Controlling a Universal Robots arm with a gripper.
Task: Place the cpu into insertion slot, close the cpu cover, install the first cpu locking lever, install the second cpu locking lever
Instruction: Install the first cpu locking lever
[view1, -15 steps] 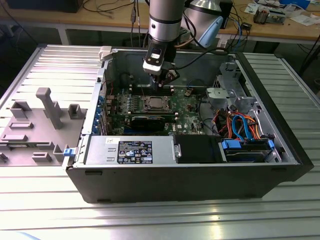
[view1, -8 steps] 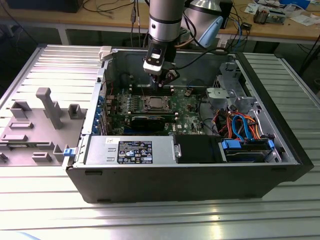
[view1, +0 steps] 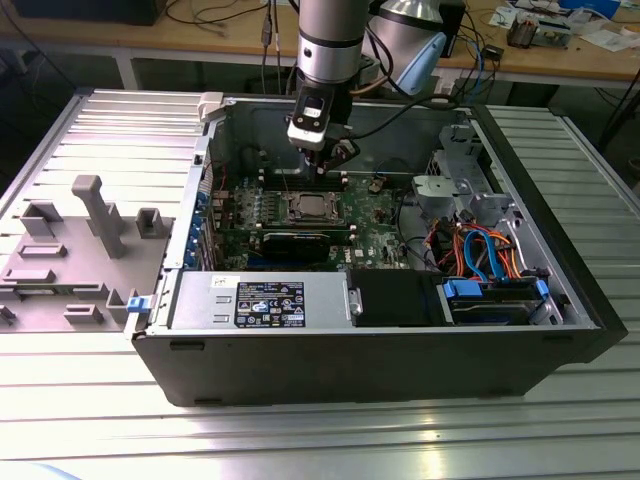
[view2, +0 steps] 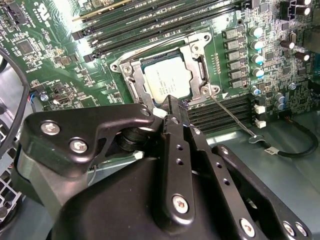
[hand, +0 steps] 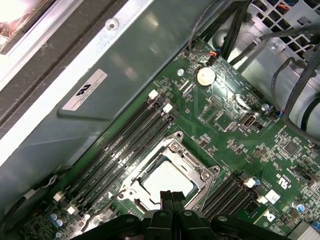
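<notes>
The cpu lies flat in the insertion slot, silver-grey top up, on the green board inside the open case. The cpu cover lies down over it, its square window framing the chip. One thin wire locking lever sticks out from a socket corner, away from the socket. A second wire runs along the cover's side by the memory slots. My gripper hovers just above the socket's edge, fingers pressed together with nothing between them, as the first wrist view also shows of the gripper.
Long black memory slots flank the socket. A silver power-supply box and a bundle of orange and blue cables fill the case's near side. A grey fixture tray lies on the exterior view's left.
</notes>
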